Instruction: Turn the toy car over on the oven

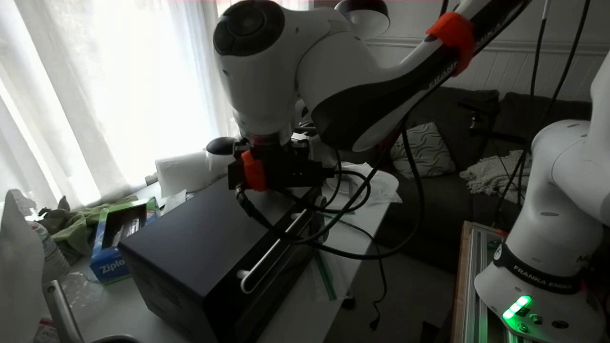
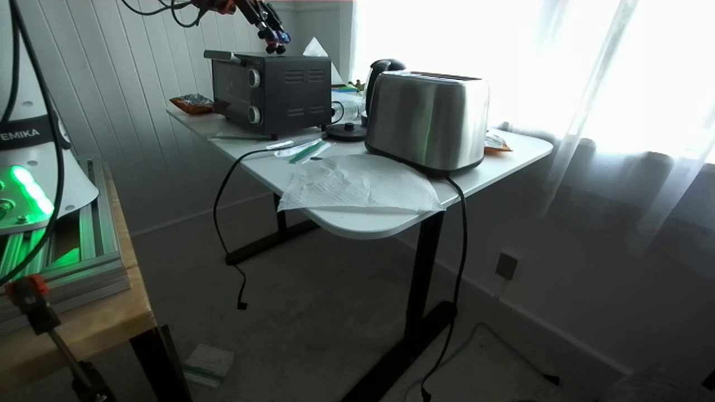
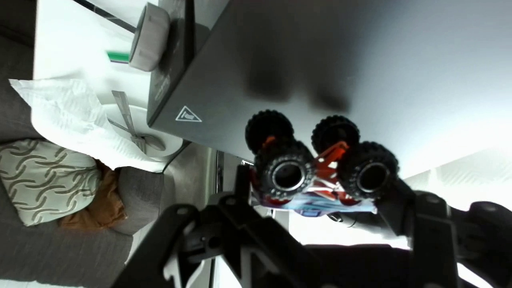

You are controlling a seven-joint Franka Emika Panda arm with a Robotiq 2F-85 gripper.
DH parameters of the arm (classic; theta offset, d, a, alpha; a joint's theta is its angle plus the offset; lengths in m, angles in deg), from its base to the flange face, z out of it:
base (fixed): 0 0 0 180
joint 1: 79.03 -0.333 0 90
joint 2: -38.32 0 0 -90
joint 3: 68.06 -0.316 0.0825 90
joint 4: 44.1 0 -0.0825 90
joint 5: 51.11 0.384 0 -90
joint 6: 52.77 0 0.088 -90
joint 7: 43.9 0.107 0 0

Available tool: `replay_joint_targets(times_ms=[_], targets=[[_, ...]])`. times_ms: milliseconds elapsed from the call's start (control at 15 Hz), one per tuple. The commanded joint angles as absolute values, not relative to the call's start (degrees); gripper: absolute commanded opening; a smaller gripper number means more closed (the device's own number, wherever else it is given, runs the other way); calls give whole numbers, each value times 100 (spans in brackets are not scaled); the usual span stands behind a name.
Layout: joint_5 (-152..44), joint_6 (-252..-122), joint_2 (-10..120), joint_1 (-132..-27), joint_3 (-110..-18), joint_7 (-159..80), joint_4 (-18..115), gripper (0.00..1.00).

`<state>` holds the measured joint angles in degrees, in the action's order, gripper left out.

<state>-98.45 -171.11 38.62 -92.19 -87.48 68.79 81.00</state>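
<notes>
My gripper [image 3: 321, 187] is shut on the toy car [image 3: 327, 165], with one finger at each end of it. The toy car is red with black wheels and a bluish body. Its wheels face the oven top and its body faces my palm. In an exterior view the gripper [image 2: 270, 27] and toy car [image 2: 281, 39] are just over the oven [image 2: 299, 92]; dark shadows or reflections lie apart from the wheels in the wrist view. The black oven top [image 3: 224, 102] also shows in an exterior view [image 1: 205, 233], where the toy car is hidden.
A silver toaster [image 2: 427, 120] and a dark kettle [image 2: 373, 84] stand near the oven. A Ziploc box [image 1: 106, 262] and a paper roll [image 1: 190, 172] lie behind it. The oven's bar handle [image 1: 274, 250] sticks out in front. A plate [image 3: 172, 140] with cutlery is beside it.
</notes>
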Motion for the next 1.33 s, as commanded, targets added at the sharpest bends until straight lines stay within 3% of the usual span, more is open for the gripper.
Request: replay_joint_targets(times_ms=[0, 533, 1267], targets=[[-10553, -16935, 4069, -9431, -8686, 7364, 8000, 50], [-11615, -16529, 4337, -9654, -8695, 7922, 8000, 50], [-11575, -16343, 4414, -9744, -8706, 7780, 7981, 50]])
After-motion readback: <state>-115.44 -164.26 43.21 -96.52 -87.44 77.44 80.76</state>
